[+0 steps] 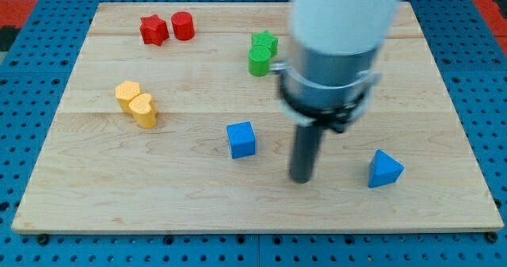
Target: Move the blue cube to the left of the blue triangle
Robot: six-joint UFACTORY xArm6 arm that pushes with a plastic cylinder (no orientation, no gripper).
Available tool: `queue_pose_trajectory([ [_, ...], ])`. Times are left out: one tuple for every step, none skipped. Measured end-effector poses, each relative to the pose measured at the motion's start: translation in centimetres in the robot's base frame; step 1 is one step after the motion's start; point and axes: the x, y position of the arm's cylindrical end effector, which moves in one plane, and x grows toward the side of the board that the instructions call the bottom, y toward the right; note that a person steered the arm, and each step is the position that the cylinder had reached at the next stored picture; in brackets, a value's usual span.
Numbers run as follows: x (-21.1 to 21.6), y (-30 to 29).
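Camera view: my tip [300, 178] on the desk [190, 196], between blue cube [241, 139] at the view's left and blue triangle [384, 170] at the view's right, touching neither. No gripper on this rod, so no state to report.

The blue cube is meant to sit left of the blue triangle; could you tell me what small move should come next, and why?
Probably swing my tip around to the view's left of the blue cube; it stands between the cube and the blue triangle, so it would push the cube away.
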Motion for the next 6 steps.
queue_pose_trajectory([
  [0.7,-7.6],
  [-2.7,-9.9],
  [-6.7,-6.3],
  [-7.3,0.1],
  [-7.7,1.2],
  [-8.8,1.3],
])
